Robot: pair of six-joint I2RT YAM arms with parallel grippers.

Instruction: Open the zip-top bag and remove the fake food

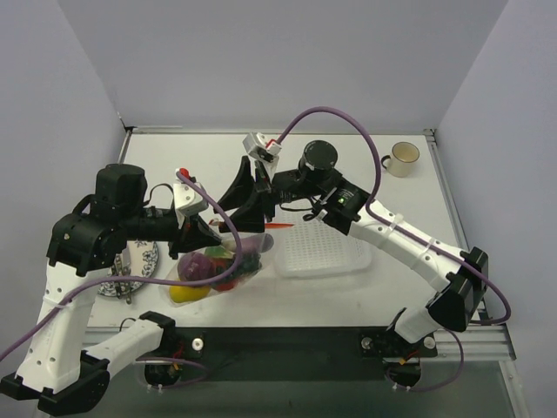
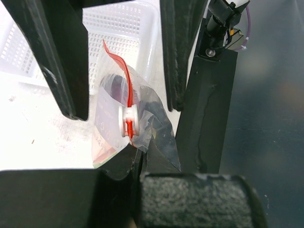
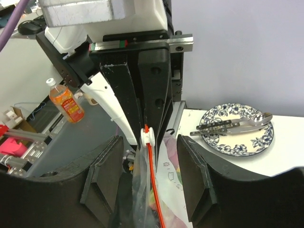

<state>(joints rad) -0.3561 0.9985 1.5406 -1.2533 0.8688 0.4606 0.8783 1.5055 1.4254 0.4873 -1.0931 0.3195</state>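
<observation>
The zip-top bag (image 1: 228, 266) hangs just above the table, clear plastic with fake food (image 1: 205, 262) showing through it, purple, yellow and red pieces. My left gripper (image 1: 211, 233) is shut on the bag's top corner (image 2: 142, 142), just past the white slider (image 2: 128, 119) on the orange-red zip strip (image 2: 127, 80). My right gripper (image 3: 149, 178) is open. Its two pads (image 3: 102, 178) stand either side of the zip strip (image 3: 153, 190) below the slider (image 3: 148, 137), without touching the bag (image 3: 142, 199).
A white mesh basket (image 1: 335, 254) lies right of the bag. A blue-patterned plate (image 1: 139, 261) with cutlery (image 3: 232, 124) sits to the left. A mug (image 1: 402, 158) stands at the far right. An orange bottle (image 3: 66, 102) stands off the table.
</observation>
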